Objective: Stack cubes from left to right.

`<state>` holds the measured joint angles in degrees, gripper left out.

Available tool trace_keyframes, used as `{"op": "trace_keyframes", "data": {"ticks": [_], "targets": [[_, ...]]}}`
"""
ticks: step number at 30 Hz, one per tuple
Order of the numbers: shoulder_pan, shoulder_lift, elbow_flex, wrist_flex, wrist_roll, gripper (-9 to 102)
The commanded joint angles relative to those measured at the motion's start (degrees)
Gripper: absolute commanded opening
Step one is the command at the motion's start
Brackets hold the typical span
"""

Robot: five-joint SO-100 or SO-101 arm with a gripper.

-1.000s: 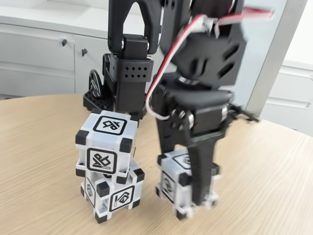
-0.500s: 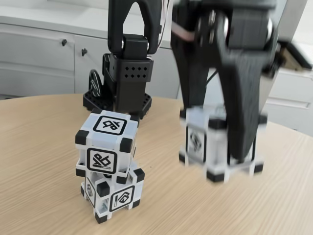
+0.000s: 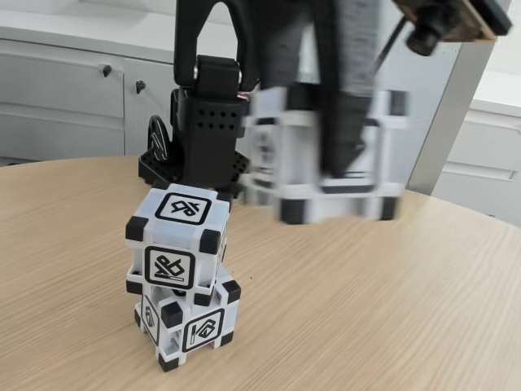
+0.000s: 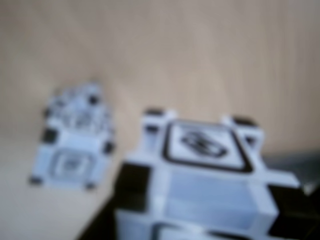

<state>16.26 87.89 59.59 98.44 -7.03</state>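
1. Cubes are the task's things: three alike, white translucent plastic with black corner blocks and a black-framed square glyph on each face.
2. Two of them form a stack on the wooden surface, at the left of the fixed view. The lower cube sits on the wood, turned a little so one corner faces the camera. The upper cube rests on top of it, upright, twisted slightly out of line with the one below.
3. The third cube is in the air, blurred by motion, above the surface and up and to the right of the stack, clear of it.
4. The end effector is clamped on this third cube; one dark finger runs down across its near face. The blur hides exactly where the fingertips sit.
5. In the wrist view the held cube shows close up, glyph face upward, with the stack a little higher and to the left, both out of focus.
6. Handling, as a judgement: the cubes look rigid and light, hollow plastic that will not give under a squeeze. The smooth faces may be slippery, so a firm hold across two opposite flat faces, between the corner blocks, seems safest.
7. The black corner blocks stand slightly proud, so a cube set down off-centre or rotated could rock or slide off the stack.
8. Behind the cubes stands the arm's black base, with white cabinets beyond.
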Motion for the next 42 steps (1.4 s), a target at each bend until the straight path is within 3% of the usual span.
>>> {"op": "trace_keyframes", "data": {"ticks": [1,16,27,42], "targets": [[3.08,1.41,-2.99,0.62,-1.14,21],[8.61,14.41,-1.32,0.62,-1.49,21],[8.70,14.77,9.14,0.62,-2.99,20],[8.61,28.83,25.40,0.53,-5.01,20]]}}
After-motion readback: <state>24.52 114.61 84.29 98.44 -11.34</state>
